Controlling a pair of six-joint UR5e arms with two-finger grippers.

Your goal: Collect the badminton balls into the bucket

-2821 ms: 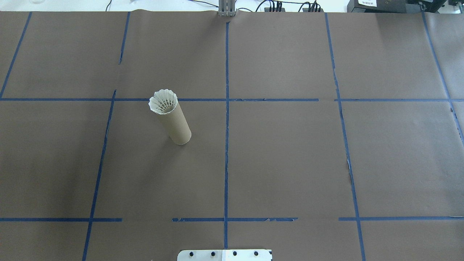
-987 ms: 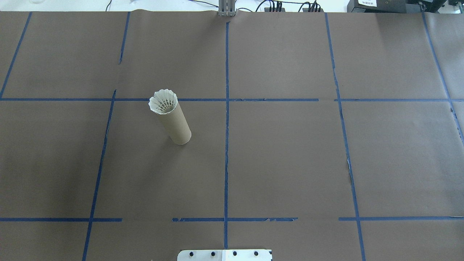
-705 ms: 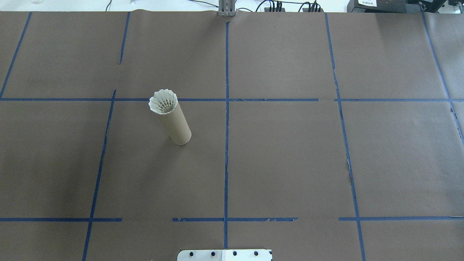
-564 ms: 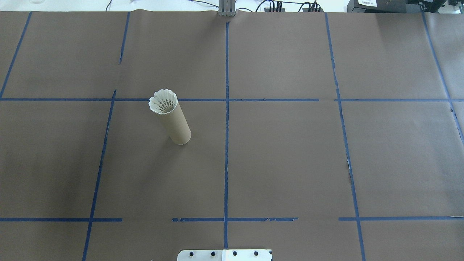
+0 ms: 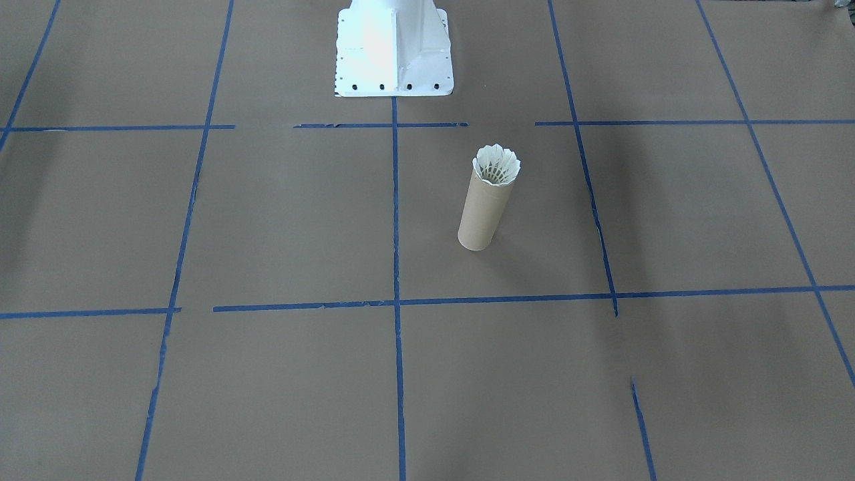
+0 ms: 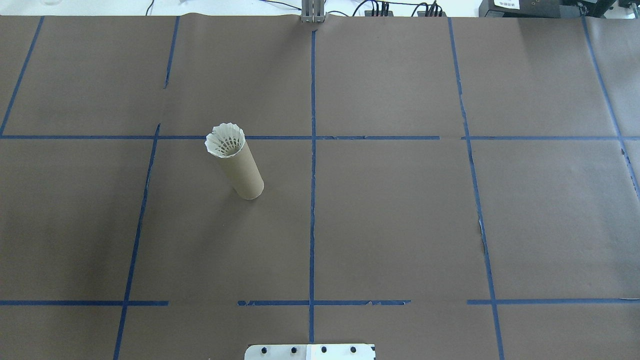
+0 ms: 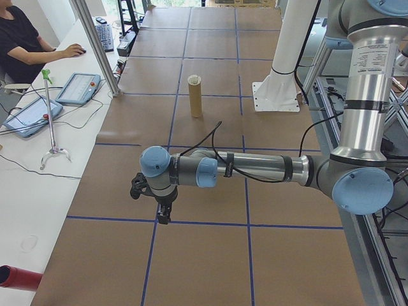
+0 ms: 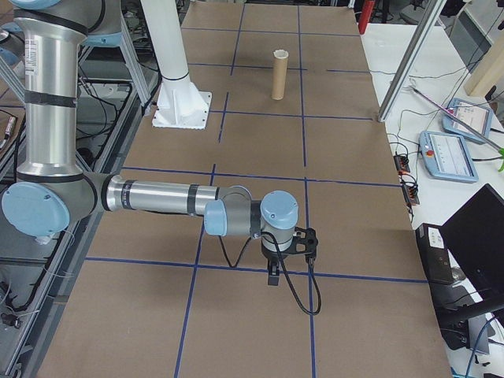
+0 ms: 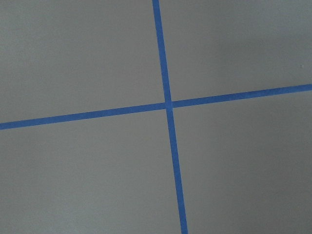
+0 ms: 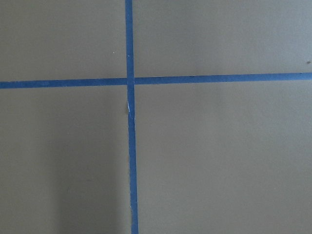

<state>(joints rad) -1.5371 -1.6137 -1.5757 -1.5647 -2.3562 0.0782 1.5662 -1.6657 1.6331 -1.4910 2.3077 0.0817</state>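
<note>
While both arms hang over the ends of the table, the cardboard tube stands upright on the brown paper cover, on the robot's left of the centre tape line. The shuttlecock sits in the tube's open top, its white feather skirt flaring just above the rim and its cork end hidden inside. The left gripper points down above a tape crossing, well apart from the tube; whether its fingers are apart or together cannot be told. The right gripper hangs likewise over the opposite end, its state equally unclear. The white robot base stands nearby.
</note>
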